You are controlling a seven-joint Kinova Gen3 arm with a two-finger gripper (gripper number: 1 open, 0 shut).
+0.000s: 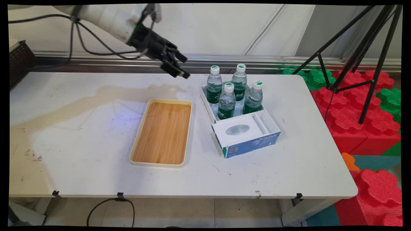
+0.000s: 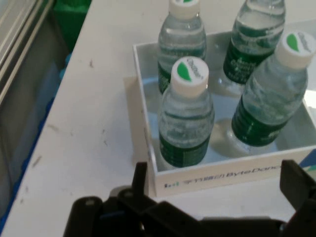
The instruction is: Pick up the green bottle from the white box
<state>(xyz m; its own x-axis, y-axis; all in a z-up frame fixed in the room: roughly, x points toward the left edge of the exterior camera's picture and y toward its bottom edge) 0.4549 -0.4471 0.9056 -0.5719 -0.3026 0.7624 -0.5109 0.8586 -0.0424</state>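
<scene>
Black gripper (image 1: pixel 180 72) hangs in the air above the far side of the white table (image 1: pixel 80 150), just left of the white open box (image 1: pixel 208 110) and touching nothing; its two fingers stand spread apart and there is nothing between them. You see this best in the hand view, where the gripper (image 2: pixel 217 173) looks down on the box (image 2: pixel 143 98) with one finger at each side of the picture.

Four green-labelled water bottles (image 1: pixel 226 104) stand upright in that box, capped and packed close together; in the hand view the nearest bottle (image 2: pixel 187 118) stands just inside the wall that faces the gripper. A blue and white tissue box (image 1: pixel 245 138) lies against the box's near side.

Left of the box, a little apart from it, you have a wooden tray (image 1: pixel 162 133) with a cream rim, lying flat with nothing in it; a strip of bare table runs between tray and box.

For edges, note the metal rail (image 1: pixel 96 59) along the wall behind the gripper, a dark basket (image 1: pixel 21 61) at the far left, and the table's right edge beyond the box, where a black tripod (image 1: pixel 362 64) and red and green foam blocks (image 1: pixel 353 112) stand.
</scene>
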